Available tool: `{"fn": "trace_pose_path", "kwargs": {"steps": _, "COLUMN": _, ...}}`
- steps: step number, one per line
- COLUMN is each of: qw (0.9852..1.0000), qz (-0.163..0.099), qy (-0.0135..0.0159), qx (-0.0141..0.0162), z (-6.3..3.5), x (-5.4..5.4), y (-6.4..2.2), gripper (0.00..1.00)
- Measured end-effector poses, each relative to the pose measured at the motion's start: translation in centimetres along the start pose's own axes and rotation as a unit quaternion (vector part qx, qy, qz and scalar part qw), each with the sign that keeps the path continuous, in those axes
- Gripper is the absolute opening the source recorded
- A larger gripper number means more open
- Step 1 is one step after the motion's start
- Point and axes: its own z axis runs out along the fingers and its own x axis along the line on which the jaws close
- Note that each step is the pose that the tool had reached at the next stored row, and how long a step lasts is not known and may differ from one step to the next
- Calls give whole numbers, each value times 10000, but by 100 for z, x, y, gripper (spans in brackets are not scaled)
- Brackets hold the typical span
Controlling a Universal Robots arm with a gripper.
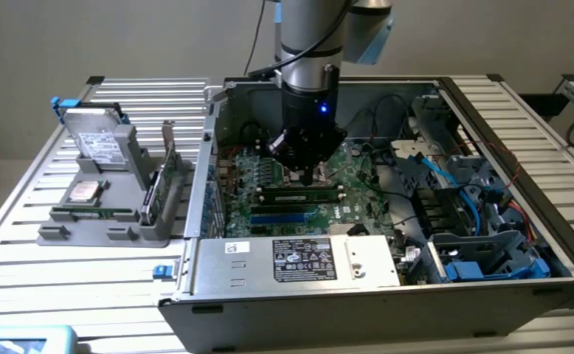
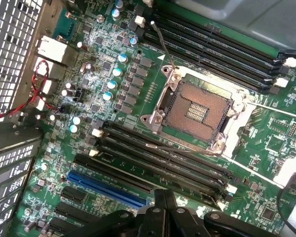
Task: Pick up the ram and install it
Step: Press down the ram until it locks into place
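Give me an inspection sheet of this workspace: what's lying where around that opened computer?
Surface: slatted metal table carrying an open computer case.
Job's things: ram, a green stick lying along the motherboard slots just under the gripper; whether it is fully seated, cannot tell.
Clutter: grey holder at the exterior view's left, with a hard drive and an expansion card standing in it.
Grippers: gripper inside the case, fingers together, holding nothing.
Cables: blue cables by the drive bays; red and black wires near the case's grille.
Surroundings: plain wall; another metal rack with black cables at the exterior view's right edge, a teal object at its bottom left.
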Motion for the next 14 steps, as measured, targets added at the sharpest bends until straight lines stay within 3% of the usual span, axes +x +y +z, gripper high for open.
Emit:
{"fn": "trace_pose_path", "kwargs": {"steps": 7, "qw": 9995, "qz": 308, "qy": 24, "qx": 24, "z": -8, "x": 0, "y": -1, "gripper": 11}}
{"fn": "trace_pose_path", "kwargs": {"steps": 14, "qw": 9981, "qz": 617, "qy": 42, "qx": 42, "z": -12, "x": 1, "y": -1, "gripper": 11}}
